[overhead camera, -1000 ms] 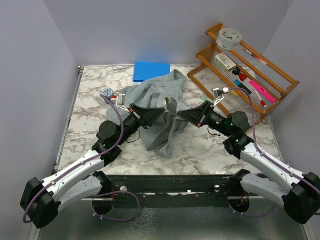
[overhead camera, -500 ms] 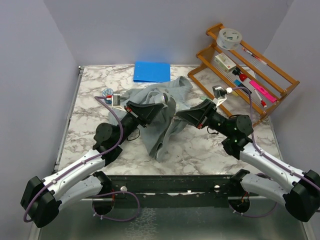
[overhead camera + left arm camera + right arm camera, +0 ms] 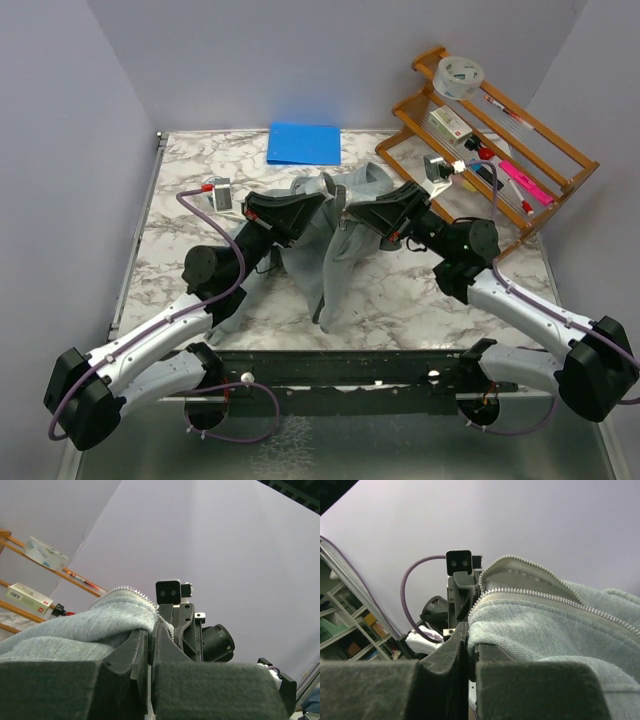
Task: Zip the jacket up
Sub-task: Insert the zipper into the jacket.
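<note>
Lifted higher than before, left gripper (image 3: 318, 203) and right gripper (image 3: 350, 213) each stayed clenched on the jacket (image 3: 335, 270), which hung below them.

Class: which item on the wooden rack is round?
The whitish roll on the rack's top shelf; the others are a flat box and thin pens.

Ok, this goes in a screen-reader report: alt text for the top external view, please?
Two robot arms hold a light grey fleece jacket up between them over a marble table, the left fingers and right fingers both shut on its raised part. A flat blue rectangular pad lies at the far edge.
</note>
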Robot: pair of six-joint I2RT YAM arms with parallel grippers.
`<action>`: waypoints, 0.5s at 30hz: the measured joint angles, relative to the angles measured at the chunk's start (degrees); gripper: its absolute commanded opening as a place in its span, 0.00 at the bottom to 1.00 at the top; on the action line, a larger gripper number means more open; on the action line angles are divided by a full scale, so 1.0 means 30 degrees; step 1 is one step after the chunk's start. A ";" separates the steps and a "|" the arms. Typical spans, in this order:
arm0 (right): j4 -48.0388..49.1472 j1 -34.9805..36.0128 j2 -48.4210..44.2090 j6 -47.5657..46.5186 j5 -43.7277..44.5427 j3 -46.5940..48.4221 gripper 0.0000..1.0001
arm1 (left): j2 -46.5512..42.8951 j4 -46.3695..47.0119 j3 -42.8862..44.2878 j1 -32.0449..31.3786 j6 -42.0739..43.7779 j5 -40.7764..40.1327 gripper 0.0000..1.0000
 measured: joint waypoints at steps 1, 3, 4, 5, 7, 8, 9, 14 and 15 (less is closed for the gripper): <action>0.0109 0.0000 0.0131 0.0015 -0.0007 0.0160 0.00 | 0.0131 0.0219 0.0000 0.0000 0.0044 0.0015 0.00; 0.0372 0.0007 0.0466 0.0087 -0.0015 0.0459 0.00 | 0.0466 0.0743 0.0000 0.0000 0.0102 0.0051 0.00; 0.0481 0.0029 0.0634 0.0124 -0.0022 0.0590 0.00 | 0.0663 0.1071 0.0000 0.0000 0.0131 0.0066 0.00; 0.0539 0.0058 0.0809 0.0153 -0.0036 0.0729 0.00 | 0.0794 0.1311 0.0000 0.0000 0.0146 0.0073 0.00; 0.0656 0.0131 0.1129 0.0182 -0.0117 0.0991 0.00 | 0.1086 0.1894 0.0000 0.0000 0.0189 0.0109 0.00; 0.0707 0.0160 0.1282 0.0189 -0.0168 0.1107 0.00 | 0.1173 0.2120 -0.0007 0.0000 0.0197 0.0102 0.00; 0.0772 0.0204 0.1399 0.0211 -0.0175 0.1180 0.00 | 0.1275 0.2390 -0.0007 0.0000 0.0197 0.0102 0.00; 0.1005 0.0357 0.1741 0.0299 -0.0189 0.1421 0.00 | 0.1355 0.3140 -0.0087 0.0000 0.0372 0.0036 0.00; 0.1086 0.0379 0.1807 0.0313 -0.0189 0.1435 0.00 | 0.1355 0.3213 -0.0102 0.0000 0.0423 0.0015 0.00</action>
